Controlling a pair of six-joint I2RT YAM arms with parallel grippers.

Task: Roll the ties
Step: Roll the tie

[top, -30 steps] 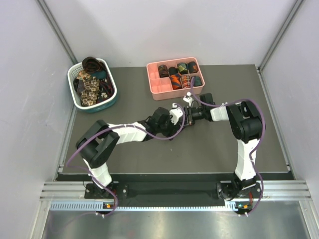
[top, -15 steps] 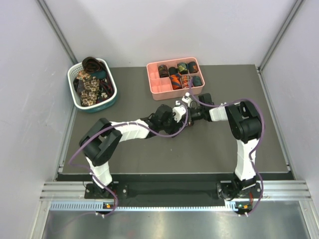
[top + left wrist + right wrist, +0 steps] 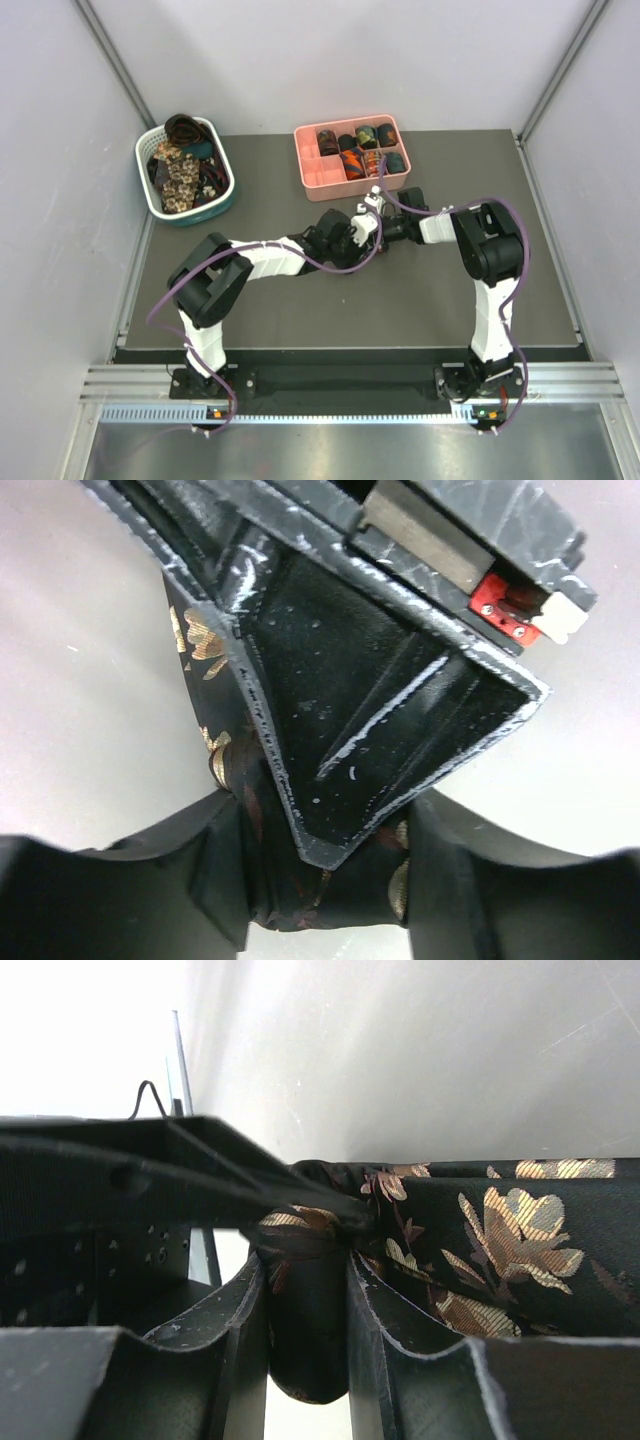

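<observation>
Top external view shows the dark desk [image 3: 300, 310] with both arms reaching in to meet near its middle. The left arm [image 3: 270, 262] comes in low from the left and the right arm [image 3: 485, 250] bends in from the right. A white-and-teal basket [image 3: 229, 190] of loose ties [image 3: 180, 165] sits at the far left corner, well apart. A pink divided tray [image 3: 322, 178] holding coiled ties [image 3: 365, 135] lies just behind the meeting point. The piece that matters is the dark floral tie [image 3: 500, 1230]. Its bunched end is pinched between the right jaws, and its long axis runs off sideways from them, flat and level across the right wrist view. From the left wrist, the same tie runs up and away beside one of the right arm's fingers [image 3: 380, 710]. The left jaws stand partway apart on either side of that finger and the folded cloth beneath it. Fabric fills the gap between them, but I cannot tell whether they are pressing on it. So both arms are at the tie, and only the right plainly holds it. I'd judge any turning has to happen about that pinched end. There is bare desk toward the arms' bases, and the tray's near wall is close behind.
</observation>
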